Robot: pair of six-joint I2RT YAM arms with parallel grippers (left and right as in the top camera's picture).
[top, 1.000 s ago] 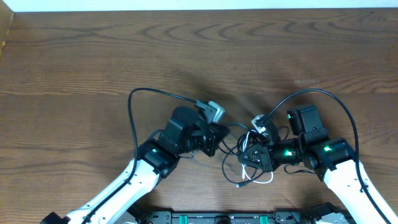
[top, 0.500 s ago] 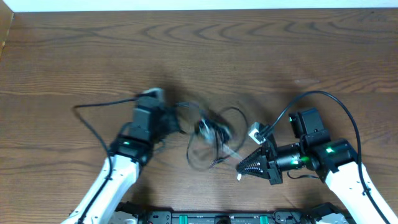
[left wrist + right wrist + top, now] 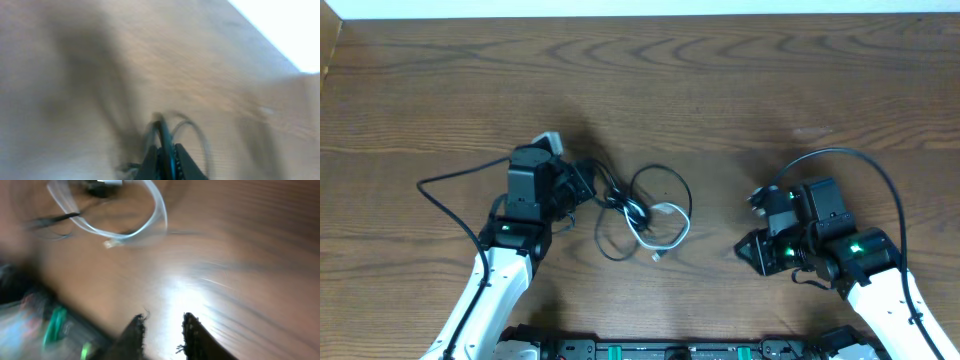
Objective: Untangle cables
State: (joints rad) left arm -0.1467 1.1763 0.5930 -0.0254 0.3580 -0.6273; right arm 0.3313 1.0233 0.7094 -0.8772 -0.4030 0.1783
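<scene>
The cables [image 3: 638,208] lie in loose loops on the wooden table between my two arms: thin black cords and one white cord [image 3: 672,228] with a small plug end. My left gripper [image 3: 576,186] is at the left end of the bundle, shut on a black cable [image 3: 165,142] that runs out from between its fingers. To the right of the bundle, my right gripper [image 3: 744,250] stands apart from it, open with nothing between its fingers [image 3: 136,326]. The right wrist view shows the white cord [image 3: 152,210] curving on the table ahead of the right gripper [image 3: 161,326].
Thick black arm cords [image 3: 450,180] [image 3: 850,156] arc over the table behind the left arm and the right arm. The table's back edge [image 3: 640,16] meets a white wall. The robot base rail [image 3: 650,350] runs along the front edge.
The left gripper has dragged the cable bundle leftward. The right gripper has opened, let go of the white cord and drawn back to the right.
</scene>
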